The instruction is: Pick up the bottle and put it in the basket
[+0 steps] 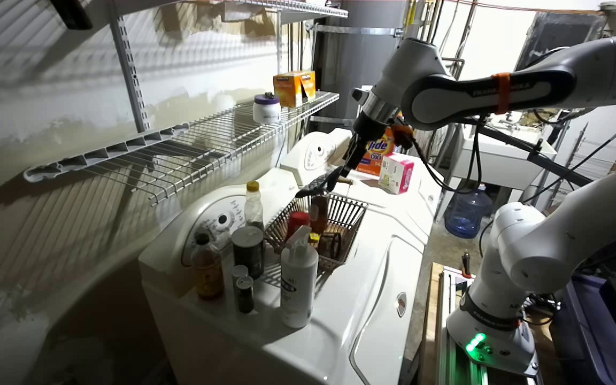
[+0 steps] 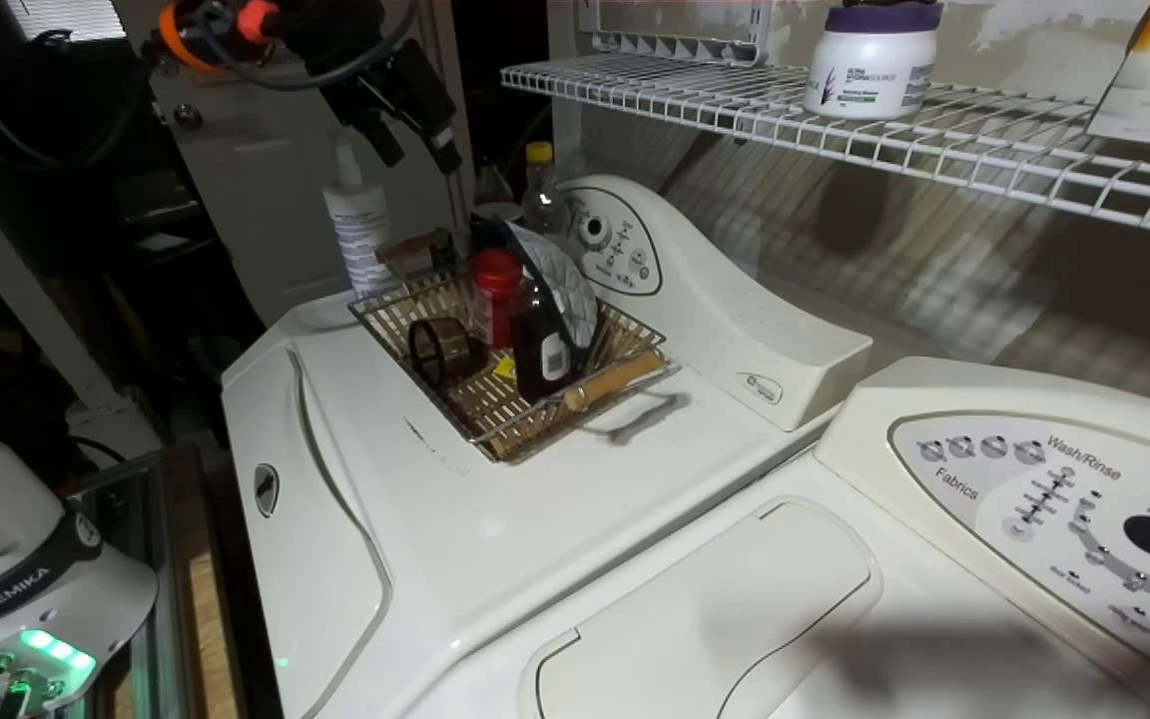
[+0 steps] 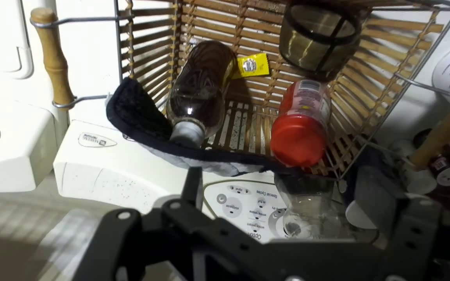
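The dark reddish-brown bottle (image 3: 201, 86) stands inside the basket (image 3: 147, 47), cap end up; its cap looks pale in the wrist view. The bottle also shows in both exterior views (image 1: 319, 213) (image 2: 541, 345). The basket is silver wire with wooden slats and handles, and shows in both exterior views (image 1: 355, 214) (image 2: 525, 427). A dark-edged quilted mitt (image 3: 205, 158) leans by the bottle's cap. My gripper (image 3: 287, 187) is open with nothing held, above the basket's back edge. The gripper shows in both exterior views (image 1: 343, 172) (image 2: 420, 155), apart from the bottle.
The basket also holds a red-lidded jar (image 3: 301, 132), a brown mug-like cup (image 3: 318, 43) and a yellow packet (image 3: 254, 65). A clear yellow-capped bottle (image 1: 253, 208), a white spray bottle (image 1: 298, 289) and an amber black-capped bottle (image 1: 206, 270) stand nearby. A wire shelf (image 1: 217, 139) overhangs behind.
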`<state>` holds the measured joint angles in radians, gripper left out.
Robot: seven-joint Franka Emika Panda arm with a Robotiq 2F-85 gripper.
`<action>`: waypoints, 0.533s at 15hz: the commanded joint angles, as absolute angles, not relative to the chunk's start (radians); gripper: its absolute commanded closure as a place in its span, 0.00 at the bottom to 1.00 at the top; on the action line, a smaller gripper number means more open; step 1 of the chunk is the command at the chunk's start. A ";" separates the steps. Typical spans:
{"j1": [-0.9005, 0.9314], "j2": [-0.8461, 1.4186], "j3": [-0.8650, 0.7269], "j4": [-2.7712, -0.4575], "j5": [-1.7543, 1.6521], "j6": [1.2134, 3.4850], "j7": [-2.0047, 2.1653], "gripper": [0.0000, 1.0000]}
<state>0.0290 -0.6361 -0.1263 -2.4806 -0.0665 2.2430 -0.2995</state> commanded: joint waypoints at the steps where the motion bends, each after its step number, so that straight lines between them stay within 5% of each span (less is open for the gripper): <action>1: -0.001 -0.668 -0.082 -2.445 -0.071 2.114 -0.213 0.00; 8: 0.002 -0.687 -0.064 -2.443 -0.067 2.081 -0.171 0.00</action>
<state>0.0008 -0.6874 -0.0633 -2.4446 -0.0665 2.0827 -0.1713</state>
